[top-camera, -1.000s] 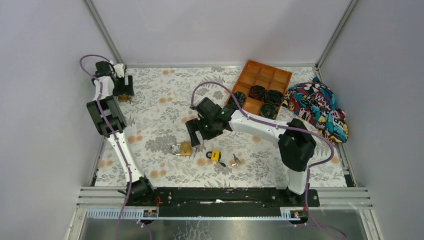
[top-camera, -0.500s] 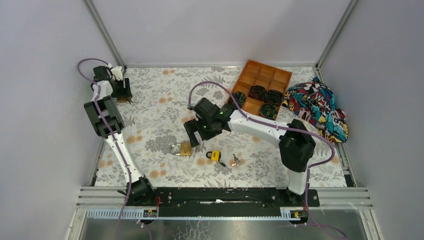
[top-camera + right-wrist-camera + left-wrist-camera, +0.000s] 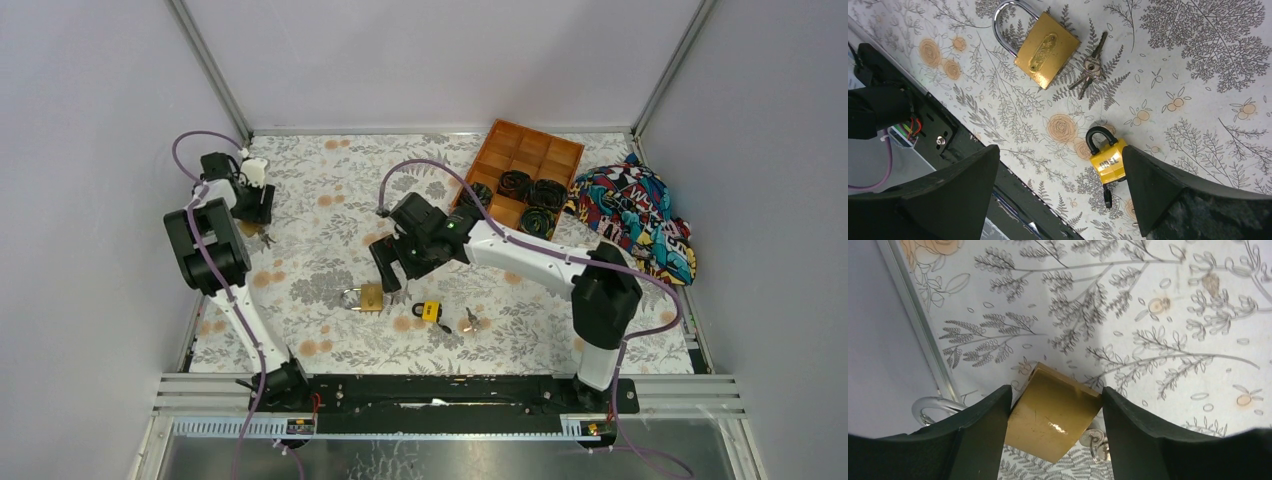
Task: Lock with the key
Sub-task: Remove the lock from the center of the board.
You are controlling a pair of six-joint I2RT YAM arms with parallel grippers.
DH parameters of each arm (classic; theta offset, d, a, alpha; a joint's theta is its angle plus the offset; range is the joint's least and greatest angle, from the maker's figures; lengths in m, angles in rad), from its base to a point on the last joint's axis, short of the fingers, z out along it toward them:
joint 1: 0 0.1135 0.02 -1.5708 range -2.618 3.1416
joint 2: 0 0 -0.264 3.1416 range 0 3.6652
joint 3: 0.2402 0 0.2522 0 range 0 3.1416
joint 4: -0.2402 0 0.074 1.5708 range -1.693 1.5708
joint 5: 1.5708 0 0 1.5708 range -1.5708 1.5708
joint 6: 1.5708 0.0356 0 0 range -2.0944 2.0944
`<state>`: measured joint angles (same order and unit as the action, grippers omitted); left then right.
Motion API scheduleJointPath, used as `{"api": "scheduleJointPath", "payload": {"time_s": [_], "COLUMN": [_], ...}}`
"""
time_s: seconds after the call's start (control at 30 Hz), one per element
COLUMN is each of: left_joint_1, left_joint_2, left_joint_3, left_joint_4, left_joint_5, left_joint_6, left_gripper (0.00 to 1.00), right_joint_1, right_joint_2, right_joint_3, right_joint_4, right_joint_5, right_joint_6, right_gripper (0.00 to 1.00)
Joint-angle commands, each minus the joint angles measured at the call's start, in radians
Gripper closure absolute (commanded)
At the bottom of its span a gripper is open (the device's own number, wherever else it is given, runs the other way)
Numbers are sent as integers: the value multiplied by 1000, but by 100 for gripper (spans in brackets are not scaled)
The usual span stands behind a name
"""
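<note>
A brass padlock (image 3: pixel 1053 417) sits between my left gripper's (image 3: pixel 1057 390) fingers, which touch both of its sides, so the gripper is shut on it. Its steel shackle (image 3: pixel 930 407) sticks out to the left, and a key ring (image 3: pixel 1095 442) shows beneath it. From above, the left gripper (image 3: pixel 252 212) is by the left edge of the mat. My right gripper (image 3: pixel 1060 150) hangs open above the mat. Below it lie a yellow padlock (image 3: pixel 1107 162) with a black key (image 3: pixel 1106 194) in its base, a second brass padlock (image 3: pixel 1047 50), and a bunch of keys (image 3: pixel 1088 70).
An orange compartment tray (image 3: pixel 520 180) with black coiled items stands at the back right, and a colourful cloth (image 3: pixel 640 220) lies beside it. More keys (image 3: pixel 470 320) lie right of the yellow padlock (image 3: pixel 428 311). A metal rail (image 3: pixel 918 325) borders the mat on the left.
My left gripper has closed from wide open onto the brass padlock and moved nearer from the back-left corner, the padlock coming with it. The right arm has barely shifted.
</note>
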<state>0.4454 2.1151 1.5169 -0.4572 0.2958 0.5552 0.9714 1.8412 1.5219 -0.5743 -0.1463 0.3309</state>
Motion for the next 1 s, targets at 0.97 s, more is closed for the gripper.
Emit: {"api": "scheduleJointPath", "payload": {"time_s": [0.97], "left_joint_1": [-695], "left_joint_2": [-314], "left_joint_3": [-572], "left_joint_4": [35], "left_joint_5": [202], "left_joint_6": [-492], "left_gripper": [88], "right_joint_1": [8], "right_joint_2": [-207], "right_joint_3": [-235], "right_joint_4": [139], "right_joint_5": [197], "right_joint_6": [52], "right_gripper": [0]}}
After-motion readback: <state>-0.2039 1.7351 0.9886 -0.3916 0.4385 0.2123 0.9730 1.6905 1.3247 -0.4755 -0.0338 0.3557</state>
